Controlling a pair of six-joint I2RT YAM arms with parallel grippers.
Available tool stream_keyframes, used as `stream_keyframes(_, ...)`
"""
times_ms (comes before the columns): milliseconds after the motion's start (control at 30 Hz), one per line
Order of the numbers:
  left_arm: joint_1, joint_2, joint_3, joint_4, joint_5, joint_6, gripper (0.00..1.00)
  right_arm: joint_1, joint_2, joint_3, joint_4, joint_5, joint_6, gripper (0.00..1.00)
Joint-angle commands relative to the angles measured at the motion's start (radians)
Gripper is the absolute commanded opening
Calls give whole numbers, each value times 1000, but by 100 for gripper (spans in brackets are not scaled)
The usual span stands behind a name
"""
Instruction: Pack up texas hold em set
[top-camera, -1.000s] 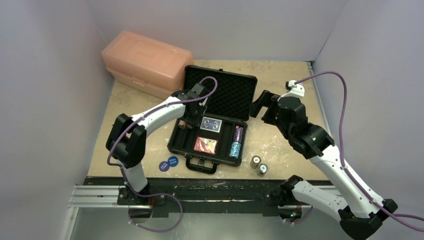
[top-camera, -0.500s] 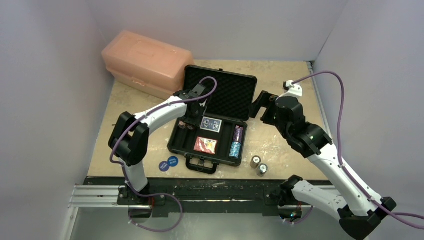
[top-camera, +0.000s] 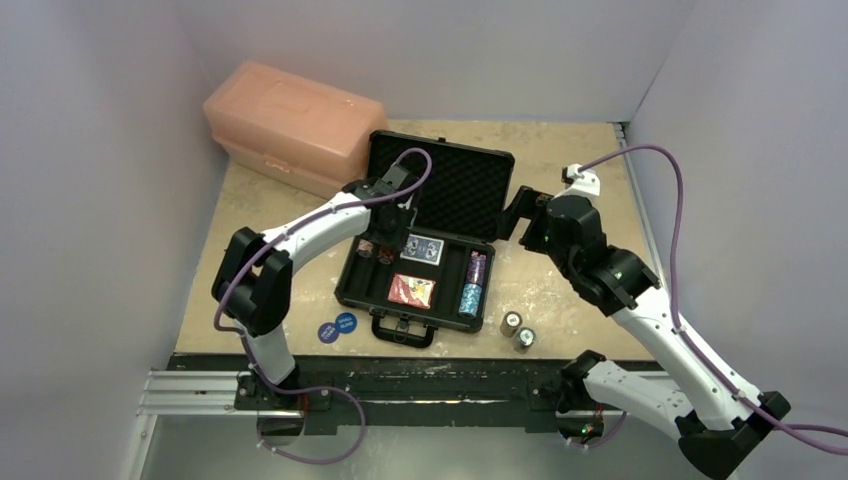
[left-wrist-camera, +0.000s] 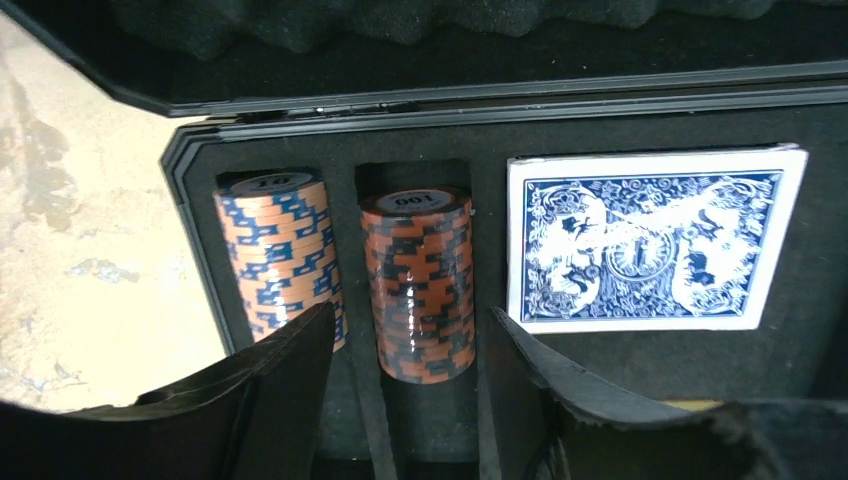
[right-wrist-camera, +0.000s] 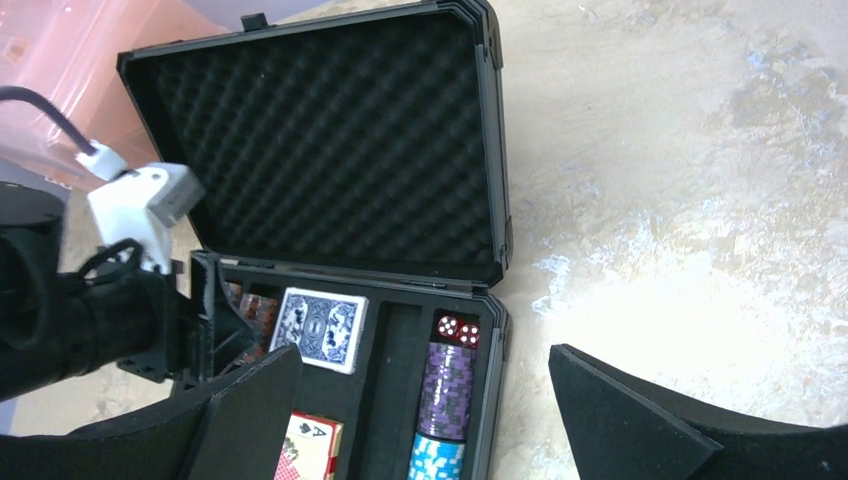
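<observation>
The black briefcase (top-camera: 450, 190) is found open on the table (top-camera: 585, 180), lid raised. An orange-and-blue chip stack (left-wrist-camera: 280, 250), an orange-and-black chip stack (left-wrist-camera: 420, 285), the blue deck (left-wrist-camera: 650, 240), the red deck (top-camera: 411, 290) and a purple stack (right-wrist-camera: 447, 385) are seated in its foam slots. The left gripper (left-wrist-camera: 410, 315) is held over the orange-and-black chip stack with its jaws apart on either side, a dark gap being visible at the left finger. The right gripper (right-wrist-camera: 422, 350) is spread wide with nothing between its fingers, above the case's right edge. Two loose chip stacks (top-camera: 511, 323) and two blue discs (top-camera: 344, 322) are seen lying on the table before the case.
</observation>
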Motion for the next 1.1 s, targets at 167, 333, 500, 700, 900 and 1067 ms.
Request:
stream_keyframes(167, -9, -179, -33, 14, 3, -18, 52, 2, 18, -18, 44, 4, -5, 99)
stream_keyframes(333, -15, -267, -115, 14, 20, -19, 30, 2, 22, -27, 53, 4, -2, 99)
stream_keyframes(500, -22, -320, -213, 49, 50, -41, 24, 2, 35, -37, 71, -9, 4, 99)
stream_keyframes(700, -22, -302, -262, 93, 82, -43, 22, 2, 64, -28, 79, -30, 7, 99)
stream_keyframes(900, -22, -230, -230, 109, 92, -12, 15, 2, 64, -18, 67, -24, 4, 99)
stream_keyframes(1067, -22, -174, -195, 116, 83, 12, 13, 2, 56, -17, 55, -12, 7, 99)
